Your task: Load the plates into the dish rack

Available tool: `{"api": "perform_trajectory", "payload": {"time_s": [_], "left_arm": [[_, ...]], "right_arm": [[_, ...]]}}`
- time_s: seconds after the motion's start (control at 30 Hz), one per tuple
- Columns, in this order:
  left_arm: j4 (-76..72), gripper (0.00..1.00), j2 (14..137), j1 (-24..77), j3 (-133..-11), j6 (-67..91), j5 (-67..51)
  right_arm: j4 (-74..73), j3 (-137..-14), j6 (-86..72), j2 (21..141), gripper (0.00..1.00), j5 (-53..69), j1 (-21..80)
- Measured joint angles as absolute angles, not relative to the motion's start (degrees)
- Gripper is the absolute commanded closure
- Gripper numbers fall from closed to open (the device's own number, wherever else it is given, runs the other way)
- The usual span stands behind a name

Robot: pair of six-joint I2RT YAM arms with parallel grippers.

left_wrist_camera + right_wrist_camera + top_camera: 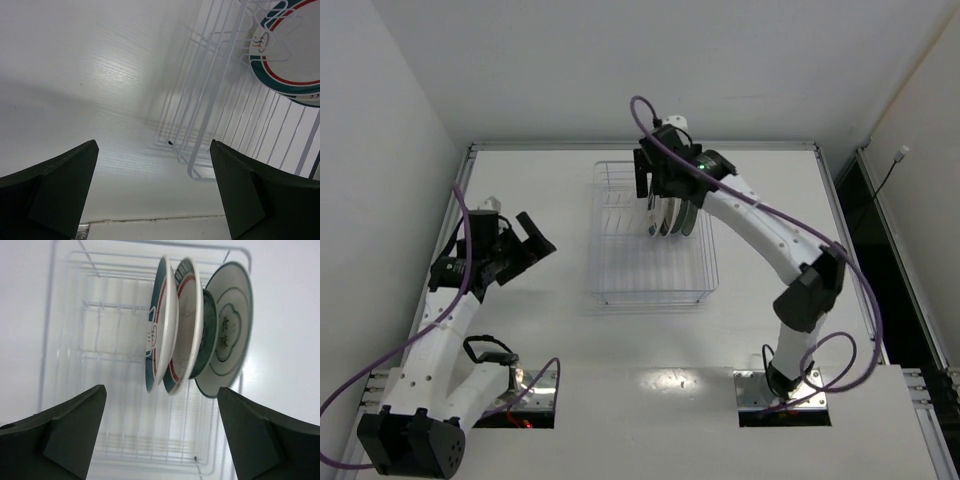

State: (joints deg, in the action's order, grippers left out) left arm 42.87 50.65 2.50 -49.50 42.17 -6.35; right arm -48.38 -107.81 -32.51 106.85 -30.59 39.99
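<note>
Step in hand: end of a placement, by my reading. Right gripper point(161, 391) hangs above the rack point(49, 330), released, jaws wide with nothing between them. Directly ahead of it, in line with the gap between its fingers, four plates point(187, 315) stand on edge in the tines at the rack's far end. Order from the gripper's left finger side to its right: two white plates with green-and-red bands, close together and possibly touching at the rims; then the teal plate point(209, 335), mostly hidden between its neighbours; then the pale plate point(230, 325), showing a green mark at its centre and leaning outward toward the rack wall. The near rows of tines, closest to the gripper, hold nothing. Left gripper point(153, 145) is also released and carries nothing; it hovers over the desk point(100, 75), well apart from the rack, whose corner and one banded plate show ahead and off its right finger. Judgement: with four plates racked, loading looks complete or very nearly so. The next move calls for the right gripper to lift straight up and back, jaws kept wide, so neither finger clips the upright rims. Risk: the plates lean on one another, so a nudge could tip the row.
</note>
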Motion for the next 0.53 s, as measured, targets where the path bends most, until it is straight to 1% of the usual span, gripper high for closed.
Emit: {"api": "perform_trajectory", "payload": {"time_s": [0.1,0.33,0.53], "left_arm": [[43.7,0.07,50.8,2.5,-51.7,40.9,-5.3],[43.4,0.06,51.0,2.5,-56.6,37.0,1.3],[39.9,0.06,49.5,2.5,-55.5,35.1,5.8]], "right_arm": [[-48.0,-105.9,-30.8,99.0,0.00,-27.5,39.9],[-44.8,-88.5,-28.3,75.3,0.00,-20.9,39.5],[-45.6,-76.1,-27.8,65.8,0.00,-22.0,39.1]]}}
